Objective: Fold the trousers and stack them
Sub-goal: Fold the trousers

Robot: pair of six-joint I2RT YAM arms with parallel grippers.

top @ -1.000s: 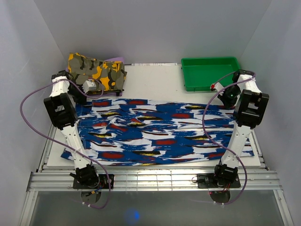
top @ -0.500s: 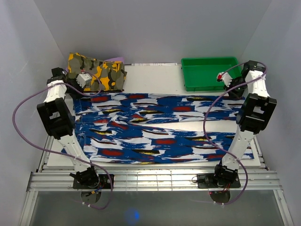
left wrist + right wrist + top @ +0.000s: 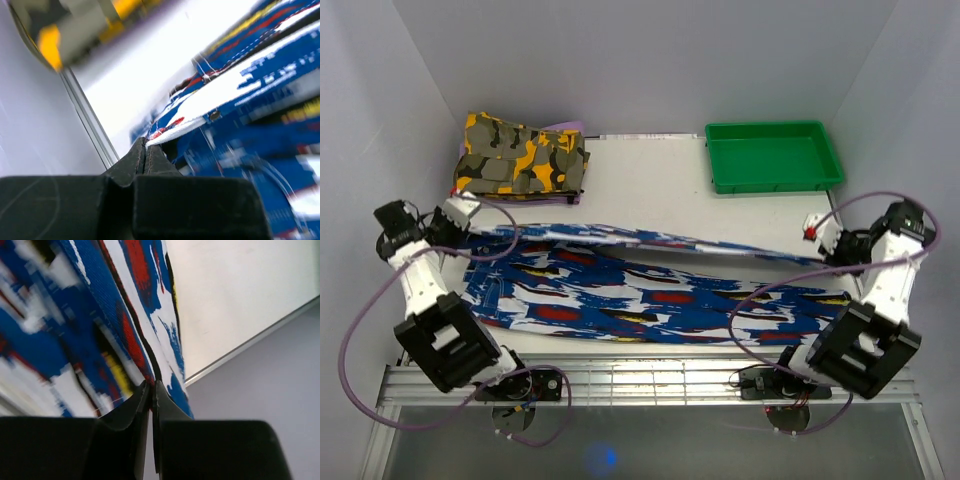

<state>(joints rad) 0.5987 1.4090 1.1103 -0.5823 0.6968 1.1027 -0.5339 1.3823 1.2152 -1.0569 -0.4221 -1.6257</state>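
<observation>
The royal blue trousers (image 3: 650,295) with white, red, black and yellow streaks lie across the table, their far edge lifted and pulled taut between both arms. My left gripper (image 3: 470,225) is shut on the left end of that lifted edge; the wrist view shows the closed fingers (image 3: 145,152) pinching the white-and-blue hem (image 3: 200,112). My right gripper (image 3: 820,255) is shut on the right end; in its wrist view the closed fingers (image 3: 150,390) pinch the cloth edge (image 3: 125,335).
A folded yellow, olive and black camouflage garment (image 3: 520,157) lies at the back left corner. A green tray (image 3: 772,155) stands at the back right. Bare white table (image 3: 650,190) shows between them. The white walls stand close on both sides.
Both grippers have swung outward and toward the near edge, carrying the trousers' far edge up and over the lower layer. The visible cloth area has narrowed.
</observation>
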